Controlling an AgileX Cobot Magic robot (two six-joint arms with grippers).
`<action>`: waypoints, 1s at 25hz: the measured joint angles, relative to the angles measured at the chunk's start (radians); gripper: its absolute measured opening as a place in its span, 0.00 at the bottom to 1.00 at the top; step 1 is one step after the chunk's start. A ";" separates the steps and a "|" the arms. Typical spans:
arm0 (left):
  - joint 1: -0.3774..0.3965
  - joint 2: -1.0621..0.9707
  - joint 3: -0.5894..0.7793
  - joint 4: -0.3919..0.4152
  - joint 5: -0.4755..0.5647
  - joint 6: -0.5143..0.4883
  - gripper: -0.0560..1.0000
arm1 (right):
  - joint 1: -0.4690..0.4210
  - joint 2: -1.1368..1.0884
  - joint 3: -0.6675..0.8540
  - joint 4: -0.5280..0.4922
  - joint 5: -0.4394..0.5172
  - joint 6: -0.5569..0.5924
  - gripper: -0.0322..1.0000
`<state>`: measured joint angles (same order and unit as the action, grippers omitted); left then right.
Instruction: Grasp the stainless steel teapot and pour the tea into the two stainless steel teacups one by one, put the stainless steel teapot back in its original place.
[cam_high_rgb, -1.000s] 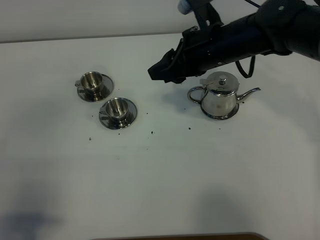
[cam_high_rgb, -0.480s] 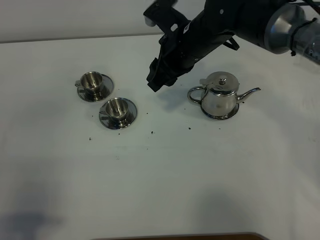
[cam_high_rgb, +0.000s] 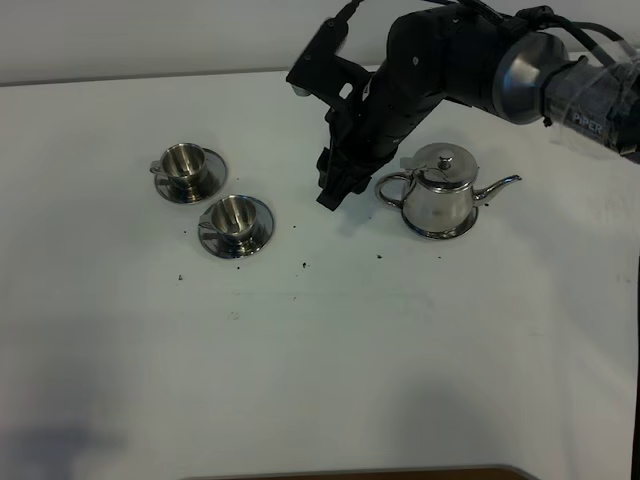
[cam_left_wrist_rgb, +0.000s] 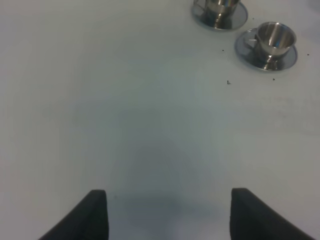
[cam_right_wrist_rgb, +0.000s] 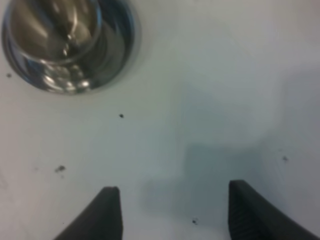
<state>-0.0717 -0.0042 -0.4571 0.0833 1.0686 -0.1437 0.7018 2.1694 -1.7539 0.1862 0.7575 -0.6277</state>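
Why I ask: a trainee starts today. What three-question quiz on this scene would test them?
1. True or false: the spout of the teapot points toward the teacups.
2. Pick one. The jaws of the right arm are: A) shut on the pot's handle; B) open, holding nothing; C) shut on a cup.
3. How many teacups sit on saucers?

Key: 1 false, since the spout points away from them; 2 B; 3 two.
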 joint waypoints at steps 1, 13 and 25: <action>0.000 0.000 0.000 0.000 0.000 0.000 0.61 | 0.000 0.000 0.000 -0.013 0.000 0.000 0.49; 0.000 0.000 0.000 0.000 0.000 0.002 0.61 | 0.000 0.053 0.000 -0.149 -0.020 0.001 0.49; 0.000 0.000 0.000 0.000 0.000 0.001 0.61 | 0.000 0.053 0.000 -0.186 0.067 0.001 0.49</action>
<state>-0.0717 -0.0042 -0.4571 0.0833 1.0686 -0.1426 0.7018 2.2227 -1.7543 0.0000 0.8247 -0.6266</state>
